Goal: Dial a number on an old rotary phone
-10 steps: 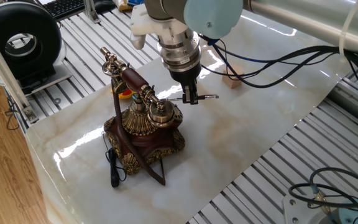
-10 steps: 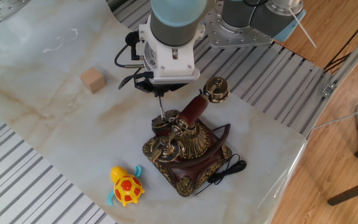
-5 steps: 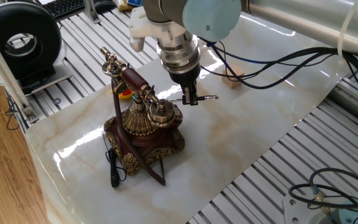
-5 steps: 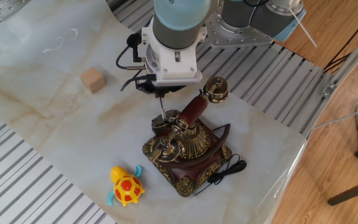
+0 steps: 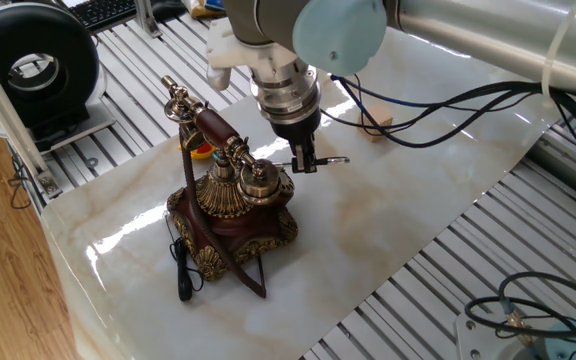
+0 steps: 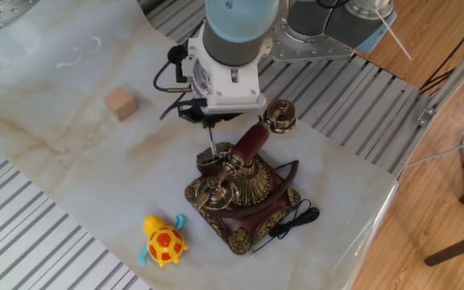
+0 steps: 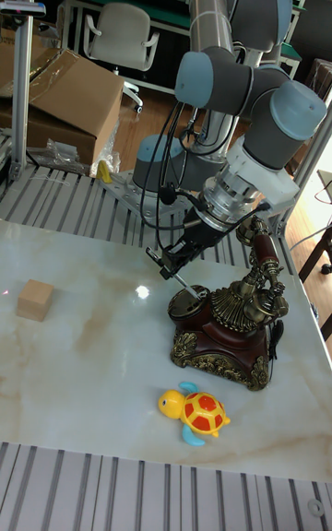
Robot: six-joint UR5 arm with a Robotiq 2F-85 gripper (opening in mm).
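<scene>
A toy turtle (image 7: 194,413) lies nearest on the marble slab (image 7: 83,383), and just behind it stands the phone (image 7: 226,328), handset in its cradle. Beyond, the gripper (image 7: 172,271) pinches a thin rod whose tip reaches the phone's far-left side; a cube (image 7: 36,300) sits far left.

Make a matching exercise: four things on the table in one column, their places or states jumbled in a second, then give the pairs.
Things:
1. phone
2. cube
3. turtle toy
4. tool

Places or states:
A. alone on bare marble, far from the phone
B. lying by the phone's base, yellow and orange
C. gripping a thin stick aimed down at the phone
D. standing on the marble, handset in its cradle

Pairs: 1-D, 2-A, 3-B, 4-C
</scene>
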